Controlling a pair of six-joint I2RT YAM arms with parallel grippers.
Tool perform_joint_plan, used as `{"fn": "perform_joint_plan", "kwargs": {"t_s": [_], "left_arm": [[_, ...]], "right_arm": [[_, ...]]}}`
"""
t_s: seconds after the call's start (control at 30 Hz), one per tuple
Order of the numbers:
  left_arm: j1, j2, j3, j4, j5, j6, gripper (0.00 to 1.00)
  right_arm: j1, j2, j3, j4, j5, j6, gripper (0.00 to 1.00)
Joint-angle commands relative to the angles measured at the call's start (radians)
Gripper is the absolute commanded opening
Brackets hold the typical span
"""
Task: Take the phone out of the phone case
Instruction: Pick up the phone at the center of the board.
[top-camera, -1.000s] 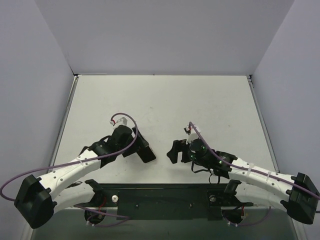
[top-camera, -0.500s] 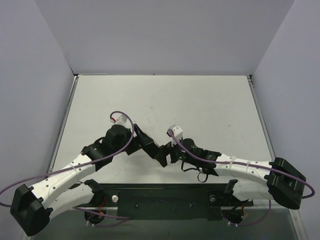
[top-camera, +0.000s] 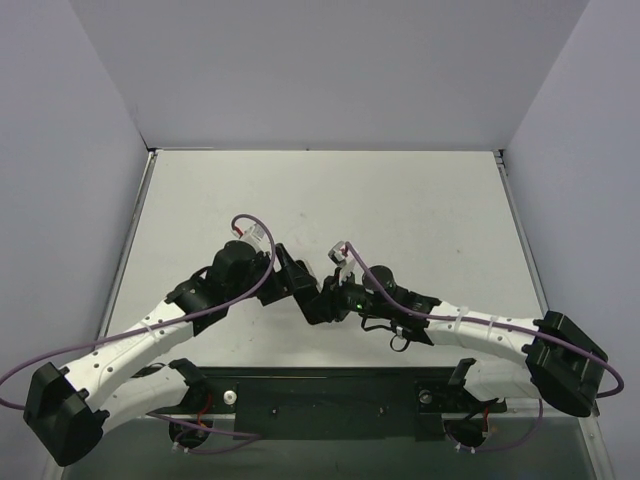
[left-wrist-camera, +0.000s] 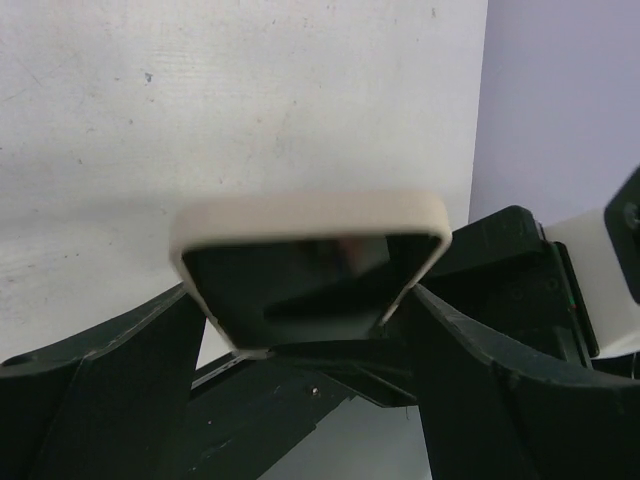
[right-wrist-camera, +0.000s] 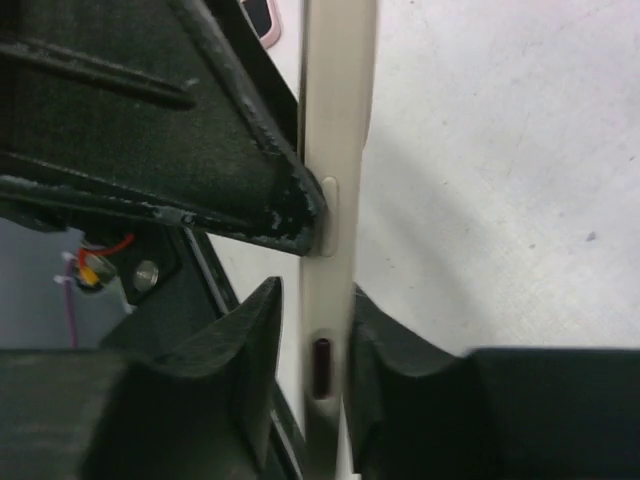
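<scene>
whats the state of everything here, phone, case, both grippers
phone, inside its case, screen dark
case, on the phone, clamped across its width
left gripper, shut on the case, one finger on each long side
right gripper, fingers either side of the case's thin edge, grip unclear

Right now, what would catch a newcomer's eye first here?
A cream case near the front middle of the table, gripped from both sides at once. The left gripper spans its width, and the right gripper pinches its thin edge.
</scene>
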Motion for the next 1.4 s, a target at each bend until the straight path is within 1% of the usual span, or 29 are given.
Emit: {"fn": "perform_joint_plan", "kwargs": {"t_s": [0.0, 0.03, 0.1, 0.13, 0.17, 0.2, 0.23, 0.3, 0.37, 0.4, 0.43, 0.53, 0.63, 0.7, 0.73, 0.8, 0.83, 0.9, 0.93, 0.97, 1.0, 1.03, 1.07, 1.1, 1.13, 1.2, 1.27, 1.37], "left_arm": [[0.004, 0.003, 0.076, 0.129, 0.043, -0.007, 0.0], [0.004, 0.005, 0.071, 0.14, 0.047, -0.013, 0.0], [0.009, 0.005, 0.071, 0.149, 0.044, -0.024, 0.01], [0.009, 0.005, 0.074, 0.154, 0.043, -0.026, 0.09], [0.009, 0.0, 0.073, 0.158, 0.042, -0.024, 0.31], [0.009, -0.009, 0.071, 0.169, 0.039, -0.023, 0.43], [0.011, -0.023, 0.065, 0.177, 0.018, -0.01, 0.84], [0.009, -0.066, 0.038, 0.204, -0.025, -0.004, 0.85], [0.009, -0.104, 0.002, 0.256, -0.048, -0.004, 0.85], [0.012, -0.115, -0.025, 0.328, -0.052, -0.004, 0.86], [0.011, -0.133, -0.039, 0.386, -0.052, -0.001, 0.86], [0.011, -0.147, -0.08, 0.476, -0.05, 0.002, 0.87], [0.011, -0.152, -0.113, 0.572, 0.002, 0.005, 0.87], [0.011, -0.144, -0.13, 0.635, 0.054, 0.003, 0.82], [0.012, -0.146, -0.134, 0.651, 0.083, 0.008, 0.79], [0.009, -0.15, -0.122, 0.636, 0.074, 0.04, 0.75], [0.004, -0.161, -0.102, 0.582, 0.065, 0.062, 0.75], [-0.002, -0.184, -0.102, 0.571, 0.04, 0.098, 0.76], [0.0, -0.187, -0.113, 0.594, 0.053, 0.105, 0.79], [-0.002, -0.187, -0.132, 0.655, 0.074, 0.103, 0.8], [-0.002, -0.184, -0.14, 0.707, 0.135, 0.088, 0.8], [0.0, -0.166, -0.157, 0.814, 0.163, 0.08, 0.8], [0.0, -0.14, -0.159, 0.859, 0.227, 0.056, 0.8], [-0.003, -0.126, -0.154, 0.925, 0.252, 0.042, 0.8], [-0.003, -0.091, -0.148, 0.943, 0.307, 0.027, 0.8], [-0.009, -0.051, -0.117, 0.973, 0.373, 0.02, 0.78], [-0.009, -0.02, -0.102, 0.99, 0.402, 0.002, 0.72], [-0.011, -0.009, -0.116, 1.043, 0.4, -0.018, 0.6]], "right_arm": [[-0.008, 0.017, 0.025, 0.145, -0.092, 0.069, 0.1], [-0.01, 0.02, 0.034, 0.146, -0.098, 0.081, 0.0], [-0.013, 0.022, 0.045, 0.119, -0.095, 0.095, 0.0], [-0.014, 0.009, 0.045, 0.11, -0.083, 0.103, 0.0], [-0.017, 0.002, 0.033, 0.113, -0.075, 0.118, 0.0], [-0.022, -0.021, 0.02, 0.132, -0.06, 0.126, 0.0], [-0.033, -0.029, -0.001, 0.145, -0.052, 0.152, 0.0], [-0.062, -0.066, -0.032, 0.175, -0.049, 0.216, 0.0], [-0.092, -0.098, -0.073, 0.24, -0.081, 0.285, 0.0], [-0.102, -0.124, -0.092, 0.257, -0.086, 0.307, 0.0], [-0.112, -0.139, -0.099, 0.261, -0.089, 0.333, 0.0], [-0.132, -0.217, -0.121, 0.234, -0.086, 0.377, 0.0], [-0.146, -0.291, -0.107, 0.199, -0.127, 0.41, 0.0], [-0.148, -0.328, -0.081, 0.167, -0.166, 0.422, 0.0], [-0.148, -0.337, -0.06, 0.147, -0.184, 0.417, 0.0], [-0.149, -0.368, -0.035, 0.105, -0.209, 0.404, 0.0], [-0.151, -0.386, -0.03, 0.088, -0.212, 0.404, 0.0], [-0.154, -0.403, -0.014, 0.071, -0.212, 0.403, 0.0], [-0.155, -0.405, -0.004, 0.076, -0.22, 0.402, 0.0], [-0.154, -0.408, -0.001, 0.097, -0.23, 0.408, 0.0], [-0.154, -0.405, -0.001, 0.123, -0.232, 0.425, 0.0], [-0.154, -0.396, -0.007, 0.181, -0.241, 0.431, 0.0], [-0.154, -0.391, -0.009, 0.209, -0.247, 0.458, 0.0], [-0.154, -0.373, -0.007, 0.272, -0.267, 0.468, 0.0], [-0.154, -0.36, -0.004, 0.321, -0.281, 0.497, 0.0], [-0.152, -0.321, 0.006, 0.39, -0.318, 0.531, 0.0], [-0.151, -0.294, 0.011, 0.442, -0.344, 0.56, 0.0], [-0.149, -0.294, 0.011, 0.456, -0.362, 0.562, 0.0]]}}
